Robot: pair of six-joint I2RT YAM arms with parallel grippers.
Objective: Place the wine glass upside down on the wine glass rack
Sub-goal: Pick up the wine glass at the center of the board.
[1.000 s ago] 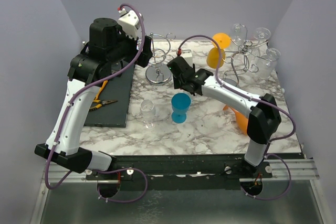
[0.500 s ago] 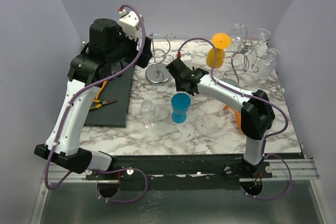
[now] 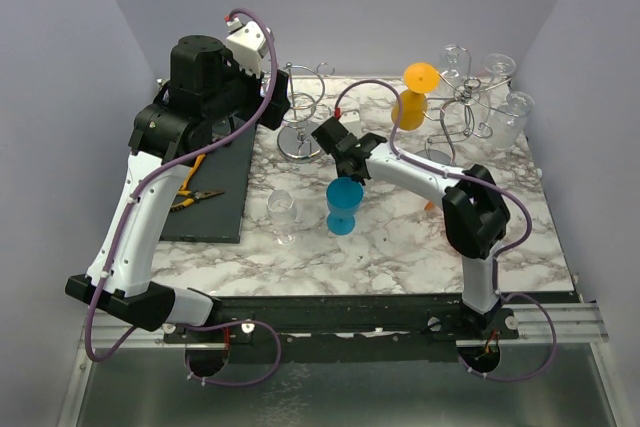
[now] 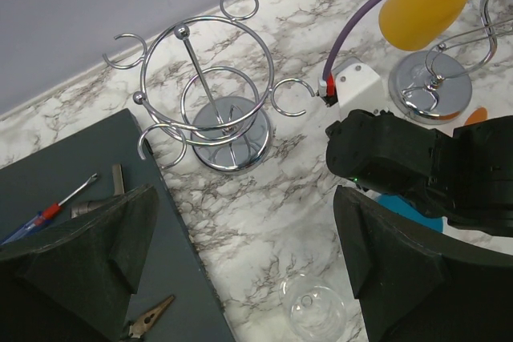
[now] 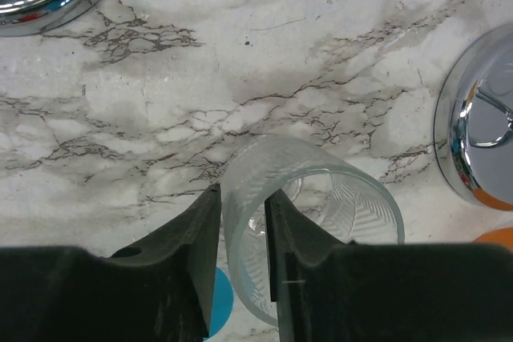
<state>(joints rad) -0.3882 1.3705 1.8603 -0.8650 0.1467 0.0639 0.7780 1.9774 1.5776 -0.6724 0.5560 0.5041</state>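
Note:
In the right wrist view a clear ribbed wine glass [image 5: 321, 198] stands on the marble. My right gripper [image 5: 240, 194] straddles its rim, one finger outside the wall and one inside, jaws narrow but apart. From the top view that gripper [image 3: 345, 159] hides this glass. The empty chrome wine glass rack [image 3: 303, 117] [image 4: 216, 94] stands just behind. My left gripper [image 4: 244, 194] hangs wide open over the marble with nothing between its fingers. It sits under its black wrist [image 3: 215, 77] in the top view.
A blue glass [image 3: 345, 202] [image 5: 218, 302] stands right beside the right gripper. Another clear glass [image 3: 283, 209] [image 4: 317, 310] is to its left. A second rack [image 3: 470, 97] at the back right carries clear glasses and an orange one [image 3: 415, 92]. Tools lie on a dark mat [image 3: 215, 197].
My right gripper has shifted slightly left and its jaws have narrowed around the glass wall. The right elbow swung left. The left arm has not moved.

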